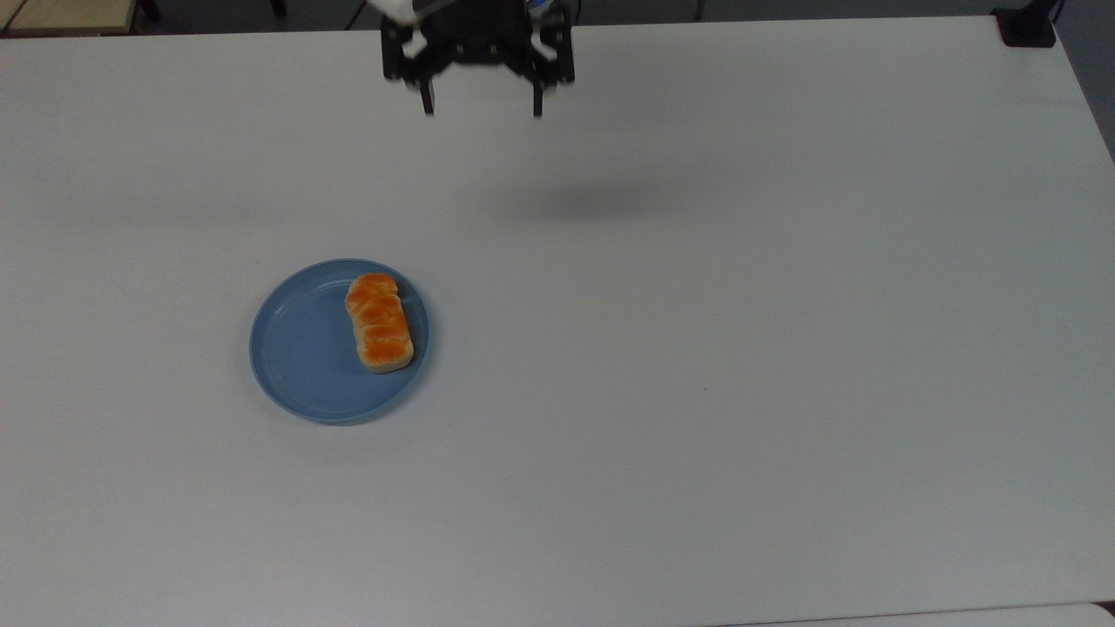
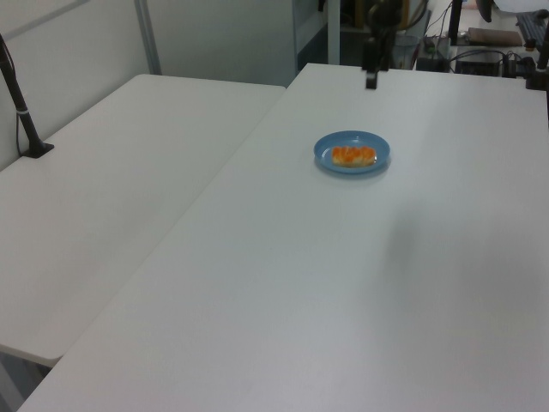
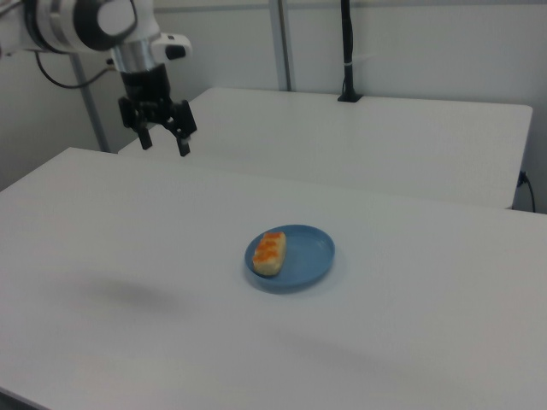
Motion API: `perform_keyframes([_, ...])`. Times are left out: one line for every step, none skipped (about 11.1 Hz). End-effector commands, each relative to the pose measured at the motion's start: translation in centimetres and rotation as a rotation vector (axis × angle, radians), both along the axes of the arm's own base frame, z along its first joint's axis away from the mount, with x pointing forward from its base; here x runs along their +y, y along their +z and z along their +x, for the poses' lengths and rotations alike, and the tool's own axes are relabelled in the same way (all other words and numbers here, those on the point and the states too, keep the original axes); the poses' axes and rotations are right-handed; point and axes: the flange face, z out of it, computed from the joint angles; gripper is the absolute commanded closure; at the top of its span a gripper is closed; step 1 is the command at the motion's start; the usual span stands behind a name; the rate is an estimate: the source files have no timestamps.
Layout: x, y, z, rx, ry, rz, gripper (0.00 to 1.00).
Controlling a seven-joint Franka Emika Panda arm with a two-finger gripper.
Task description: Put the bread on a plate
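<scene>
The bread (image 1: 379,322), an oblong loaf with an orange-brown top and pale sides, lies on the light-blue plate (image 1: 296,366), near the rim on the top view's right. The same bread (image 2: 353,155) and plate (image 2: 375,145) sit mid-table in the left view, and the bread (image 3: 270,252) rests on the plate (image 3: 312,260) in the right view. My gripper (image 1: 481,110) hangs high above the table's far edge, well away from the plate. It stands open with nothing between its fingers, seen also as the gripper (image 3: 164,144) in the right view.
A second white table (image 2: 111,172) adjoins the work table (image 1: 740,348) on the left view's left. A black clamp post (image 2: 21,112) stands on that second table. Another black mount (image 1: 1028,26) sits at the work table's far corner on the top view's right.
</scene>
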Motion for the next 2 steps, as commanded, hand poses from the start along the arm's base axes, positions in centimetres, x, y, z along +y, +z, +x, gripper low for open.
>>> perform_keyframes([-2.64,2.33,-4.0,0.021,-0.051,0.007,0.0])
perform_keyframes([-3.07,2.56,-4.04,0.017,-0.059,0.009,0.0])
